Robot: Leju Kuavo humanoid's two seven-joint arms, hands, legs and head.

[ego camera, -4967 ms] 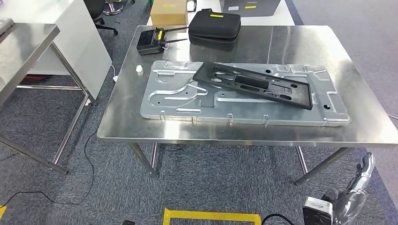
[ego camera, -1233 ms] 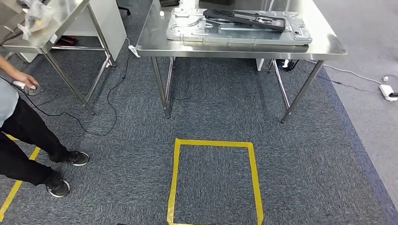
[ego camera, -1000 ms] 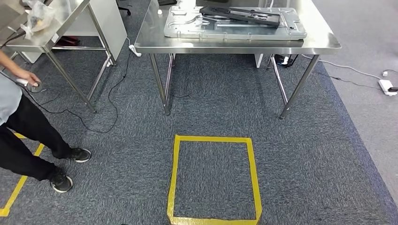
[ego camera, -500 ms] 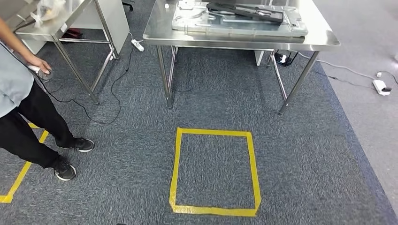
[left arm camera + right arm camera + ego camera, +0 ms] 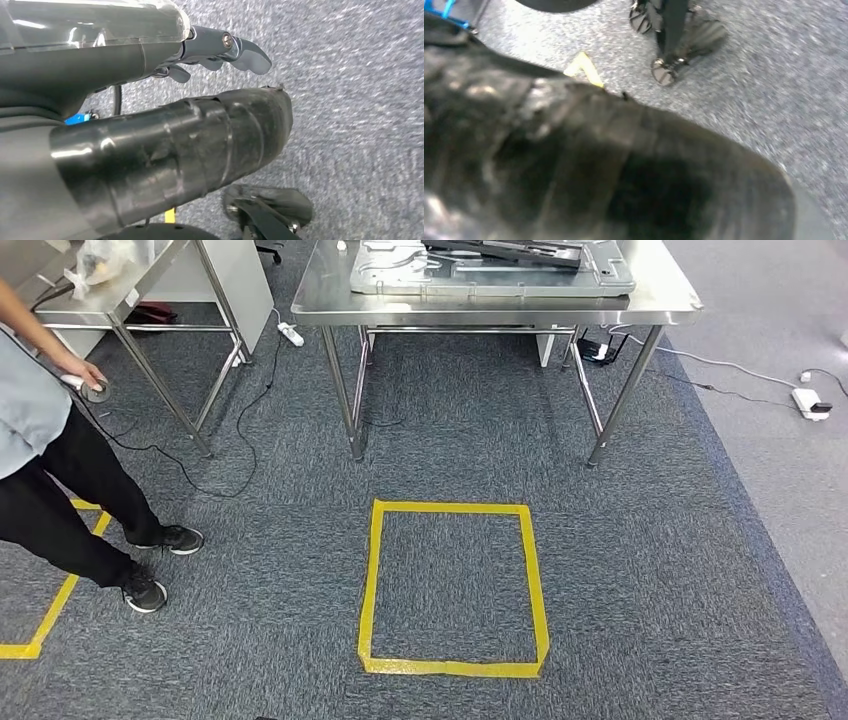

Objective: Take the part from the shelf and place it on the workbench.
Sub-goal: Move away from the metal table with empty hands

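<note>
The black frame-shaped part (image 5: 505, 250) lies on a large silver pressed plate (image 5: 400, 275) on the steel workbench (image 5: 480, 308), at the far top of the head view. I stand well back from it on grey carpet. In the left wrist view my left hand (image 5: 200, 125) hangs over the carpet, its taped thumb and dark fingers (image 5: 235, 47) apart with nothing between them. In the right wrist view my right hand (image 5: 599, 170) is a blurred dark thumb close to the lens, and its fingers are hidden.
A yellow tape square (image 5: 372, 580) marks the carpet in front of me. A person (image 5: 40, 440) in black trousers stands at the left beside a second steel table (image 5: 130, 300). Cables and power strips (image 5: 808, 402) lie on the floor near the workbench legs.
The camera has moved back from the workbench, which was close below 5 s ago and now sits at the picture's top. The person at the left has not shifted their feet.
</note>
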